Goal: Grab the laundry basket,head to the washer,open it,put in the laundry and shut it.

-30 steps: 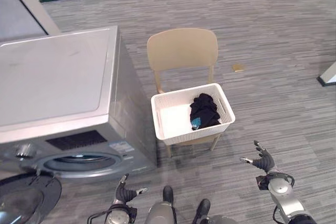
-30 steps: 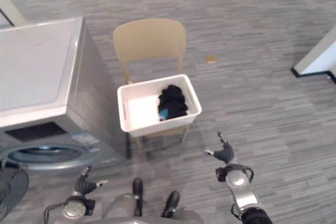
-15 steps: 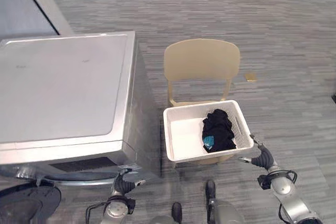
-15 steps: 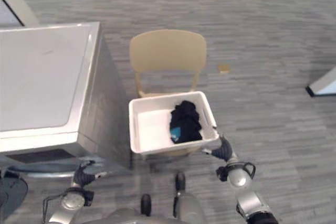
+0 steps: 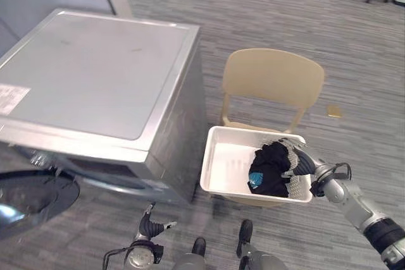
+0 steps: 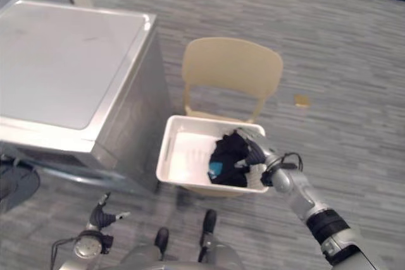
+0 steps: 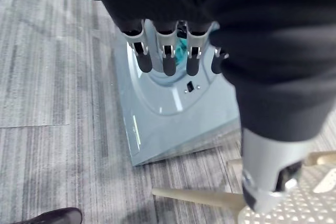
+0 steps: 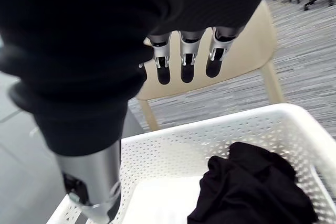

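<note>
So the biggest thing here is the washer [image 5: 95, 86], a silver front-loader sitting on the grey striped floor [image 5: 266, 17], and its round door [image 5: 31, 200] is hanging open at the front, swung out low toward the robot's left. Just beside the washer is a tan chair [image 5: 272, 83] with the white laundry basket [image 6: 183, 156] sitting on its seat. Inside the basket there's a bundle of dark laundry [image 5: 269, 169] with a bit of teal showing, piled toward the side away from the washer, and the rest of the basket floor is bare white. The right hand [image 5: 300, 162] is reaching in over the basket's right rim, right by the clothes; in the right wrist view its fingers [image 8: 181, 61] hang fairly straight and loose, not curled around anything, with the perforated basket wall and the dark clothes below them and the chair back behind. From the head views I can't really tell if the fingertips are touching the cloth or the rim, they're just very close to both. The left hand [image 5: 149, 229] is down low near the bottom of the head view, in front of the washer, holding nothing; its wrist view shows the fingers [image 7: 168, 51] relaxed and open, pointing toward the open washer door.
</note>
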`<state>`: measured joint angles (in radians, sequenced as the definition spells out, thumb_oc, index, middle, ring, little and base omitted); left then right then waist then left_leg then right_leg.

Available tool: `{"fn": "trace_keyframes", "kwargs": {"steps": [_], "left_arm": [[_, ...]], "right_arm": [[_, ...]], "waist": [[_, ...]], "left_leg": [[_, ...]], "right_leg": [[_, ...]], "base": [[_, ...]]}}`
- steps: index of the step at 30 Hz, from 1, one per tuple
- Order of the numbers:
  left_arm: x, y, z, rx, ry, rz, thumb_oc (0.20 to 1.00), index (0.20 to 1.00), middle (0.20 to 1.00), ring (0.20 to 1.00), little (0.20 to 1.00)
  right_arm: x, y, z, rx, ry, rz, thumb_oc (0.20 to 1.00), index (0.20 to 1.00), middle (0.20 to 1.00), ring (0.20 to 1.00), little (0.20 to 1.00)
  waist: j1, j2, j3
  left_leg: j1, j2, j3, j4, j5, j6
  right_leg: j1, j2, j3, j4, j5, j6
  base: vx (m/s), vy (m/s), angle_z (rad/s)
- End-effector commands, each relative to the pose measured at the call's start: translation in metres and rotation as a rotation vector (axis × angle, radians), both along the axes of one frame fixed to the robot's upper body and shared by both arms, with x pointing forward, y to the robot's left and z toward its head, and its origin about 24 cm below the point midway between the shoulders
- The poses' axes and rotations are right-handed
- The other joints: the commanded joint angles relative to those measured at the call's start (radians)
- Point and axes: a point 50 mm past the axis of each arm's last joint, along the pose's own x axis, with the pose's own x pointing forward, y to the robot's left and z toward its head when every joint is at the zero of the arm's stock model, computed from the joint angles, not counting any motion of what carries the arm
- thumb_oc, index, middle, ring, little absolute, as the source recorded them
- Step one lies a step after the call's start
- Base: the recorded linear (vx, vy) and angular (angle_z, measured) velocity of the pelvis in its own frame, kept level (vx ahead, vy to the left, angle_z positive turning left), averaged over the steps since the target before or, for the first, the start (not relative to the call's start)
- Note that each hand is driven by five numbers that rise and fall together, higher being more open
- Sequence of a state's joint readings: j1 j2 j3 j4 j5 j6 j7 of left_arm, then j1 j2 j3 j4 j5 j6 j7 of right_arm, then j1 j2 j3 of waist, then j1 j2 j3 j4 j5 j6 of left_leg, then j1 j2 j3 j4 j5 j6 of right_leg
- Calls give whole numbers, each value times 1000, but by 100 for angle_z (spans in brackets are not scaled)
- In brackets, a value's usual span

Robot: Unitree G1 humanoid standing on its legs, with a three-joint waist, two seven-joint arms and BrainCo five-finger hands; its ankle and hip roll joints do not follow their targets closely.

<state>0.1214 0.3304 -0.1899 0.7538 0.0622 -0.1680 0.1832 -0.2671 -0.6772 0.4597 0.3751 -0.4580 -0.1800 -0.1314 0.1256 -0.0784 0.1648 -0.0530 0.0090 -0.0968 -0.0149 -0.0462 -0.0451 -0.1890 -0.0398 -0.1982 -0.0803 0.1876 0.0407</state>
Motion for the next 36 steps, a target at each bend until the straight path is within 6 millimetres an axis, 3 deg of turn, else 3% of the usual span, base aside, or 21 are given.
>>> {"fn": "trace_keyframes", "kwargs": {"steps": [1,8,9,13,18,21,22,23,28,32,34,36], "left_arm": [[23,15,16,76,-84,-58,1000,1000,1000,1000,1000],[42,7,23,72,-134,-95,1000,1000,1000,1000,1000],[49,6,27,72,-158,-90,1000,1000,1000,1000,1000],[64,-2,34,58,-215,-70,1000,1000,1000,1000,1000],[77,-21,39,22,-262,-88,1000,1000,1000,1000,1000],[90,-37,45,-3,-298,-121,1000,1000,1000,1000,1000],[95,-44,48,-11,-308,-147,1000,1000,1000,1000,1000],[97,-48,49,-18,-315,-157,1000,1000,1000,1000,1000],[99,-54,51,-33,-325,-171,1000,1000,1000,1000,1000],[88,-45,49,-40,-322,-118,1000,1000,1000,1000,1000],[77,-37,44,-39,-298,-86,1000,1000,1000,1000,1000],[75,-34,43,-32,-290,-80,1000,1000,1000,1000,1000]], "right_arm": [[17,4,7,-76,-49,21,1000,1000,1000,1000,1000],[37,-18,-8,-269,0,-96,1000,1000,1000,1000,1000],[44,-33,-7,-374,-6,-159,1000,1000,1000,1000,1000],[58,-67,14,-548,-68,-300,1000,1000,1000,1000,1000],[62,-86,22,-668,-63,-400,1000,1000,1000,1000,1000],[65,-83,20,-711,-30,-415,1000,1000,1000,1000,1000],[66,-75,15,-701,-9,-397,693,693,693,693,693],[66,-69,10,-693,-5,-379,200,200,200,200,200],[67,-55,7,-554,-25,-370,200,200,200,200,200],[73,-37,37,-297,-213,-337,200,200,200,200,200],[66,-27,56,-51,-325,-330,200,200,200,200,200],[63,-25,58,19,-340,-333,200,200,200,200,200]], "waist": [[23,-10,29],[55,8,72],[69,16,92],[80,36,126],[86,54,165],[91,65,188],[94,70,193],[94,70,193],[84,69,190],[51,58,169],[30,53,144],[25,50,134]], "left_leg": [[-99,-53,9,8,55,37],[-186,-58,-31,-15,103,12],[-207,-54,-35,-20,111,2],[-266,-53,-35,-35,140,-9],[-315,-58,-37,-39,157,-13],[-339,-60,-36,-41,167,-15],[-343,-60,-35,-43,170,-16],[-341,-60,-36,-45,170,-17],[-324,-60,-32,-54,169,-20],[-275,-56,-21,-63,157,-18],[-225,-49,-8,-65,134,-14],[-213,-49,-7,-67,133,-11]], "right_leg": [[44,-69,-35,73,-164,88],[-25,-76,-79,75,-161,80],[-45,-76,-83,78,-163,78],[-110,-76,-88,84,-153,75],[-158,-73,-88,82,-143,74],[-185,-70,-86,82,-138,76],[-191,-69,-85,82,-137,76],[-189,-69,-83,80,-137,77],[-177,-66,-75,70,-134,76],[-129,-64,-59,56,-134,78],[-79,-61,-52,49,-144,79],[-68,-62,-51,44,-143,80]], "base": [[-76,-29,30],[-44,-13,40],[-63,1,31],[-71,-9,13],[-53,-11,4],[-59,-22,3],[0,0,0],[0,0,0],[2,-12,-2],[33,-2,-11],[78,-6,-10],[54,-3,-2]]}}
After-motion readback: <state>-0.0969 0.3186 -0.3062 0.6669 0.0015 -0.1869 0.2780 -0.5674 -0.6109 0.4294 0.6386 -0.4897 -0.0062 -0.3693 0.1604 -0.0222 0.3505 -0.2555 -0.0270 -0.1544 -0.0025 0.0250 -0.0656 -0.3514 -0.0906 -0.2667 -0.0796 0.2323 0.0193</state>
